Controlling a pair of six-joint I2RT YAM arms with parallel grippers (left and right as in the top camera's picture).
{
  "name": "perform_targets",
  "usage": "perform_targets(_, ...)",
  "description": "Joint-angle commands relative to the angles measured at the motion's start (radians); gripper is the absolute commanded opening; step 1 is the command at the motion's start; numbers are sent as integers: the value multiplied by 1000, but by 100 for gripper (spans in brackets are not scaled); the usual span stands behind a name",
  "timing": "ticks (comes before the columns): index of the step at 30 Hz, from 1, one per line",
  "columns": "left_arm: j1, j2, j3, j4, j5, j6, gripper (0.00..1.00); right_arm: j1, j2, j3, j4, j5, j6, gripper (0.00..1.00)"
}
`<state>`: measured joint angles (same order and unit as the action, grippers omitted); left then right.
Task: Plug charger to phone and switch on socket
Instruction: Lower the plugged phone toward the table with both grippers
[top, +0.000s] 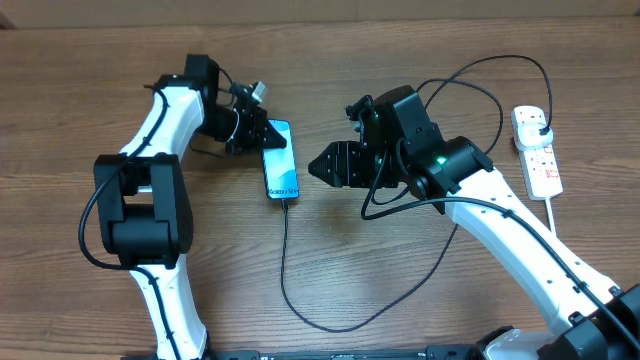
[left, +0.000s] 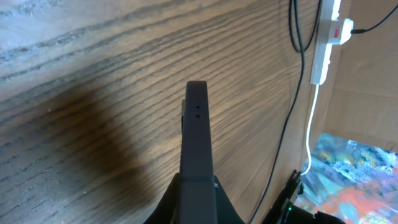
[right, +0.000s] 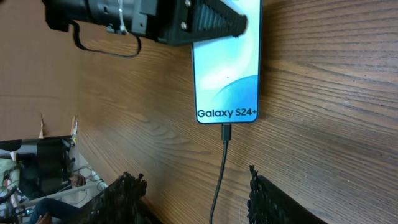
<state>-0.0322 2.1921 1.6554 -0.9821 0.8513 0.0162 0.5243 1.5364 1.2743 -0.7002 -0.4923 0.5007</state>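
A: The left gripper (top: 262, 133) pinches the phone (top: 281, 160) by its top; the charger (top: 284, 260) tip sits in the lower port. Next?
B: The right gripper (top: 318, 166), spread and empty, should cross to the socket (top: 538, 150) at far right and press its switch (left: 336, 29) squarely.

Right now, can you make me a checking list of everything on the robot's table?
Surface: brown wooden table.
Job's things: phone held up off the table, screen lit; charger plugged into its bottom end; socket at far right, white plug in it, switch position unclear.
Clutter: nothing seen.
Grippers: left gripper closed on the phone's top end; right gripper open, empty, near the phone.
Cables: charger loops across the table; thick white cord leaves the socket.
Surroundings: cardboard wall behind.
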Motion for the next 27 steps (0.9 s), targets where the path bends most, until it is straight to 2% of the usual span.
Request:
perform_targets(1,-1,-6,-33,21,25,-18,5,-3,8,21,-2,6,-3,58)
perform_targets(6,-1,-5,-72,76,21,-39,4,-3,11,21,-2,6,-3,58)
perform_targets(13,-1,-4,-78,163,-33,-137,4,-3,11,21,-2,6,-3,58)
perform_targets(17,0,-4,-75,193,-120,-182,4,-3,11,21,-2,6,-3,58)
perform_targets(25,2,-4,-75,244,-145,-247,5,-3,11,21,-3,6,-3,58)
perform_targets(27,1,-4,-75,247,-145,-254,11,-2,11,21,-5,6,-3,58)
